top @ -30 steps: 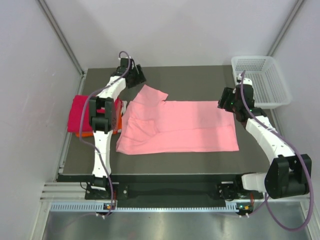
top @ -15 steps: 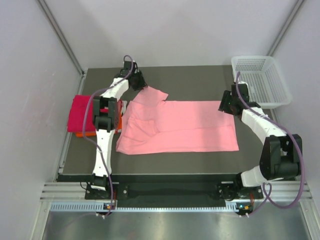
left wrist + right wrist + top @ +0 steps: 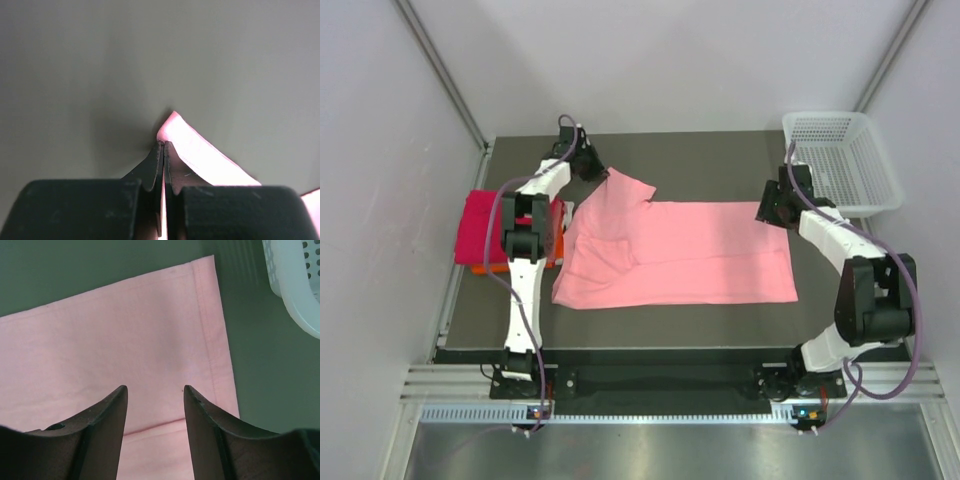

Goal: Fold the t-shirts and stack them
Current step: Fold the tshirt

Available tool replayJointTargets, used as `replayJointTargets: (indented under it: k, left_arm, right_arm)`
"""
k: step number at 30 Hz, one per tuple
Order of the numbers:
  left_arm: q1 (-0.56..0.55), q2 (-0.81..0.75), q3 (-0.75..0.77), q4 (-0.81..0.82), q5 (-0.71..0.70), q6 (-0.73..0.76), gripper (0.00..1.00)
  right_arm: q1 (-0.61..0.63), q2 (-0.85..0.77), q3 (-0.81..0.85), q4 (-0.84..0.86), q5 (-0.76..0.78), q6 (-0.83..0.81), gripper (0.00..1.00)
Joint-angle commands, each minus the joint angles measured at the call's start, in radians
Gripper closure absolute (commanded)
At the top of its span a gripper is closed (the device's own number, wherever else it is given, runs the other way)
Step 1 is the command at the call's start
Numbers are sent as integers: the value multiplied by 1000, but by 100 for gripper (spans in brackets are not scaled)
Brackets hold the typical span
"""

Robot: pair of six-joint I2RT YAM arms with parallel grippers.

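Note:
The light salmon-pink t-shirt [image 3: 680,255] lies spread flat across the dark table, one sleeve pointing to the far left. My left gripper [image 3: 592,170] is shut on the tip of that sleeve; in the left wrist view the pink cloth [image 3: 200,155] sticks out past the pinched fingertips of the gripper [image 3: 164,144]. My right gripper [image 3: 767,212] hovers open over the shirt's far right corner, its jaws [image 3: 155,389] apart above the pink cloth [image 3: 125,335] near the hem. A folded magenta-red t-shirt [image 3: 485,228] rests on an orange one [image 3: 485,266] at the left edge.
A white mesh basket [image 3: 845,160] stands at the back right corner, its rim [image 3: 295,280] just right of my right gripper. Bare dark table [image 3: 720,160] shows behind the shirt. Grey walls close in both sides.
My left gripper moved onto the sleeve tip and closed on it. My right gripper narrowed a little and settled over the far right corner.

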Motion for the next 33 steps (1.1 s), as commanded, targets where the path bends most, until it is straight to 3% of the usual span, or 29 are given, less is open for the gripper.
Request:
replayJointTargets:
  k: [1, 14, 25, 33]
  left_arm:
    - [62, -56, -26, 41, 4, -26, 100]
    - [99, -43, -39, 55, 1, -24, 100]
    - [103, -56, -51, 49, -18, 2, 100]
    - [116, -77, -80, 52, -28, 3, 100]
  right_arm:
    - [-6, 27, 67, 16, 24, -4, 51]
    - [0, 226, 241, -22, 134, -4, 48]
    - [-34, 467, 457, -91, 133, 8, 47]
    - [-51, 541, 538, -122, 153, 7, 46]
